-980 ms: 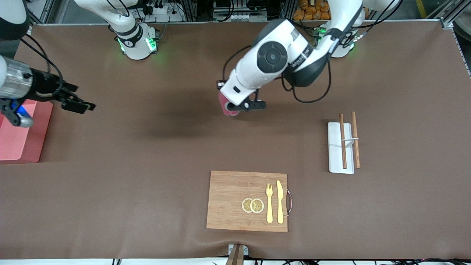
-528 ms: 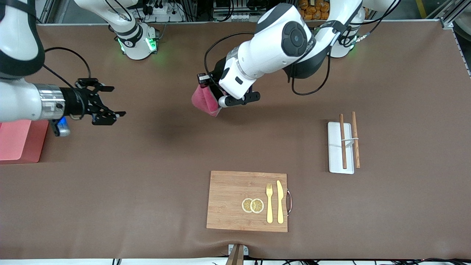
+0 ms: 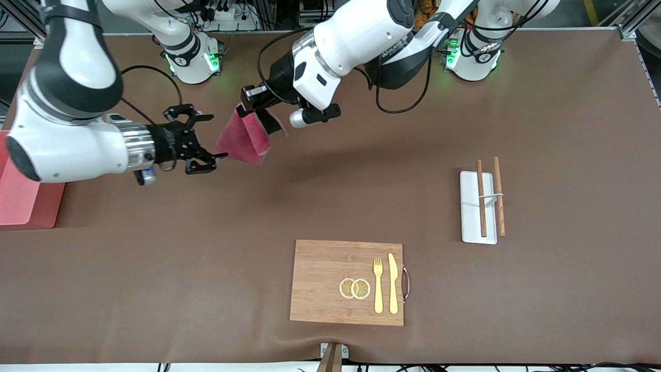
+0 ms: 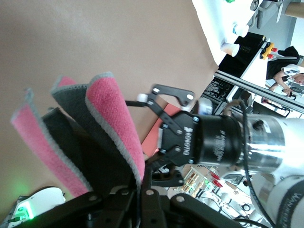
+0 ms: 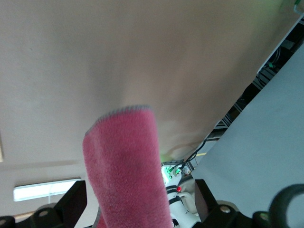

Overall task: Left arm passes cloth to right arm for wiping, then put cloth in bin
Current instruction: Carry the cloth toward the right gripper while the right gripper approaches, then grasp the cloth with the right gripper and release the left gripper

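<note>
My left gripper [image 3: 251, 110] is shut on the top of the crimson-pink cloth [image 3: 242, 138] and holds it hanging over the table. In the left wrist view the cloth [image 4: 114, 123] hangs in folds from the shut gripper [image 4: 142, 192]. My right gripper [image 3: 210, 136] is open, level with the cloth, its fingers on either side of the cloth's free edge. In the right wrist view the cloth [image 5: 126, 166] stands between the open fingers [image 5: 73, 202] of the gripper [image 5: 140, 206]. The salmon-pink bin [image 3: 23, 194] stands at the right arm's end of the table.
A wooden cutting board [image 3: 320, 281] with a gold fork, a knife and lemon slices lies near the front camera. A small white tray [image 3: 471, 206] with brown chopsticks lies toward the left arm's end.
My left arm has carried the cloth toward the right arm's end. My right gripper has moved from over the bin to the cloth, and its open fingers now flank it.
</note>
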